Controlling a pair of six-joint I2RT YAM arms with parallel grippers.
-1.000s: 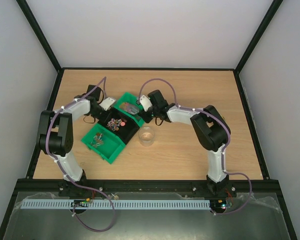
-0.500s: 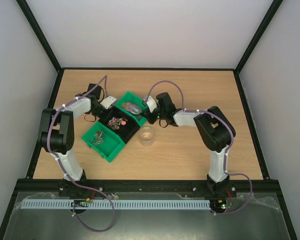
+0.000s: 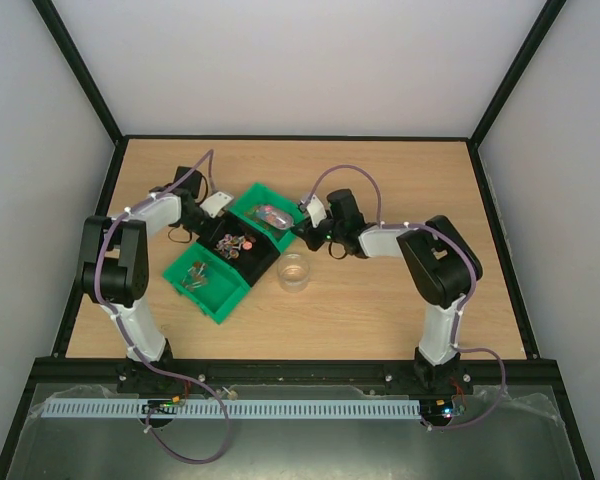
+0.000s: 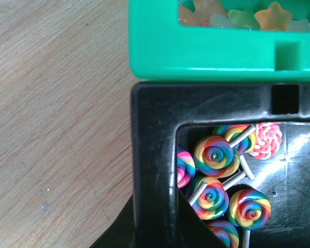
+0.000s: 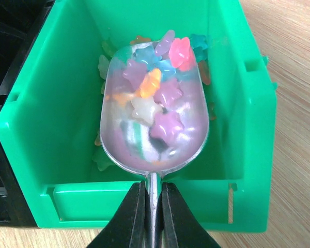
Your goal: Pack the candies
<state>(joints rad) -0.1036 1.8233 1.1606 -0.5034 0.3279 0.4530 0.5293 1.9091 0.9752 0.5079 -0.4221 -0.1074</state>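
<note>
Carries candies (image 5: 160,93) heaped in scoop (image 5: 154,129), just above green bin (image 5: 51,103) on tabletop (image 5: 294,77), with long axis straight out from right tool (image 5: 153,188), bowl pointing away, handle back toward wrist. Star-shaped, glossy, pastel pink, purple, blue, orange, white; more loose in bin underneath. Pinches scoop handle tight between fingers. Reaches right arm low and leftward, elbow bent. Clamps left tool (image 4: 155,212) over black bin (image 4: 152,129) wall, left arm folded.
</note>
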